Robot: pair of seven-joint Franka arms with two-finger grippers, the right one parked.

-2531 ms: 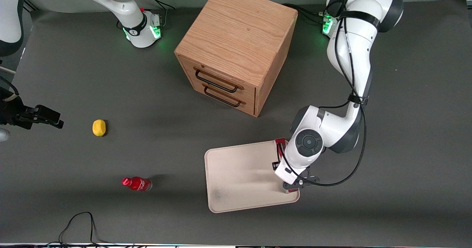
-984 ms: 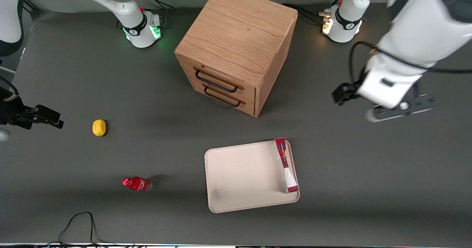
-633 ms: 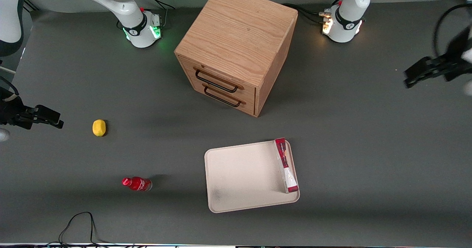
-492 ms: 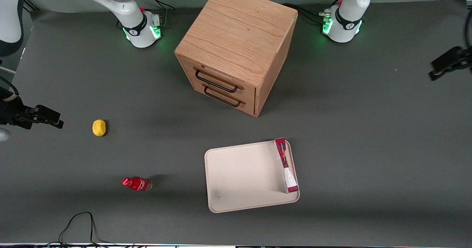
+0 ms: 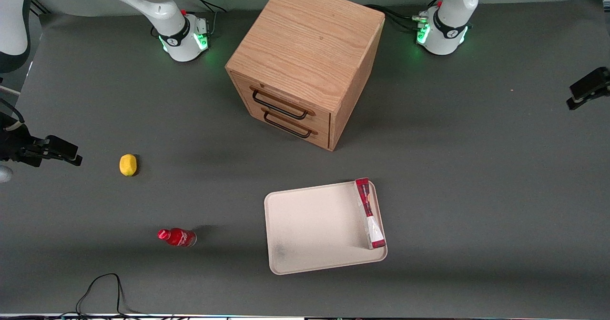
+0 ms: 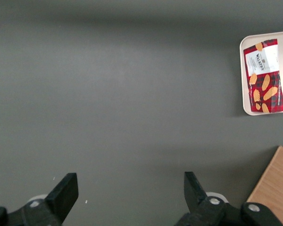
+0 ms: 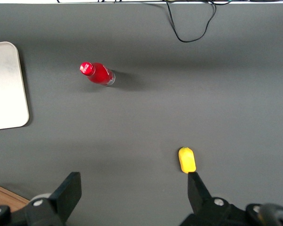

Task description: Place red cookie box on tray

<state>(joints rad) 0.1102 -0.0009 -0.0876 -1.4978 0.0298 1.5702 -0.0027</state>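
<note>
The red cookie box point(image 5: 370, 213) stands on its long narrow side in the tray point(image 5: 310, 225), along the tray's edge toward the working arm's end. It also shows in the left wrist view point(image 6: 263, 75), on the tray's end point(image 6: 243, 94). My left gripper point(image 5: 588, 88) is high at the working arm's end of the table, far from the tray. In the left wrist view the gripper point(image 6: 130, 190) is open and empty over bare mat. The tray's edge shows in the right wrist view point(image 7: 9, 84).
A wooden two-drawer cabinet point(image 5: 305, 63) stands mid-table, farther from the front camera than the tray. A small red bottle point(image 5: 177, 237) and a yellow lemon point(image 5: 127, 164) lie toward the parked arm's end. A black cable point(image 5: 102, 291) loops at the near edge.
The left arm has let go of the cookie box, left it on the tray, and swung up and away to the working arm's end of the table.
</note>
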